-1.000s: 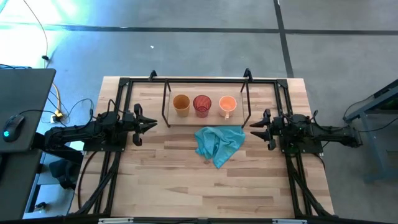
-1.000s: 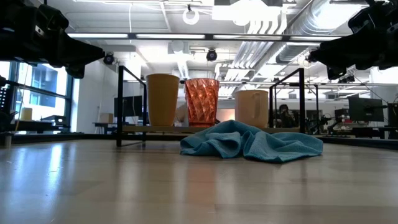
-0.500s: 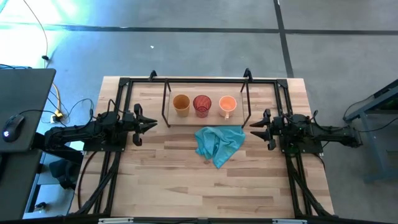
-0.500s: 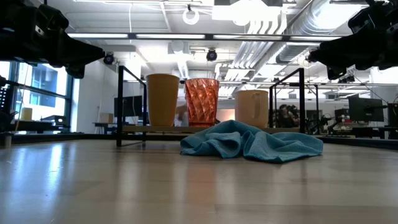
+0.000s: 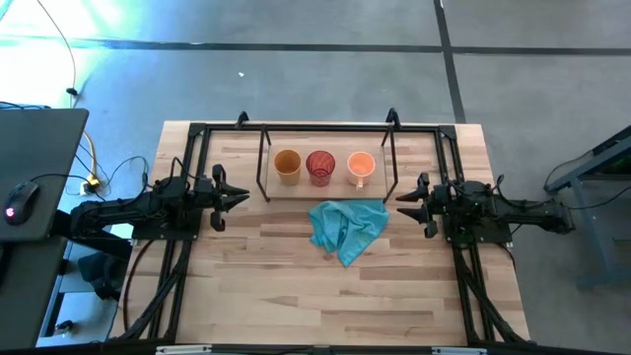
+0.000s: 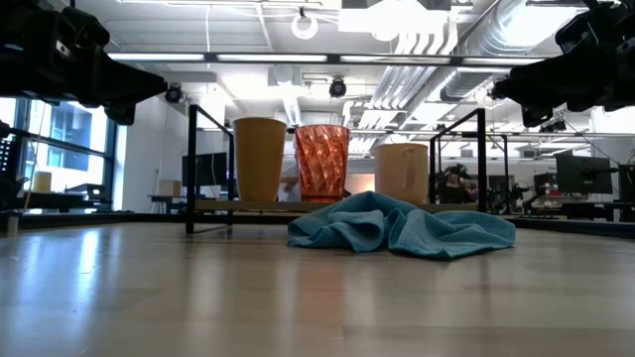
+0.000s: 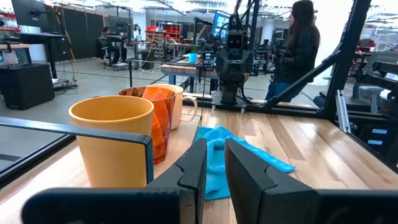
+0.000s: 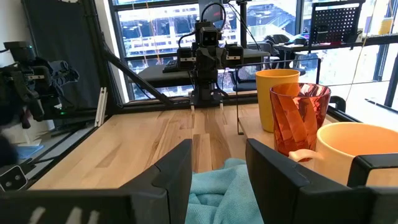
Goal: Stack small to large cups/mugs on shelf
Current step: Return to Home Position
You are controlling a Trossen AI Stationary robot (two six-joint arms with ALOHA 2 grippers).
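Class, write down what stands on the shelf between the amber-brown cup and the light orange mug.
The red ribbed cup stands between the amber-brown cup and the light orange mug, shown in the high view.

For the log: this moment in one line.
yellow cup, red cup, orange mug: side by side on shelf; cloth: in front; left end effector: open, shelf's left; right end effector: open, shelf's right

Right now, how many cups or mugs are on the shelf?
3, in one row on the shelf: in the high view, the amber-brown cup on the left, the red ribbed cup in the middle, the light orange mug on the right. None seems hidden.
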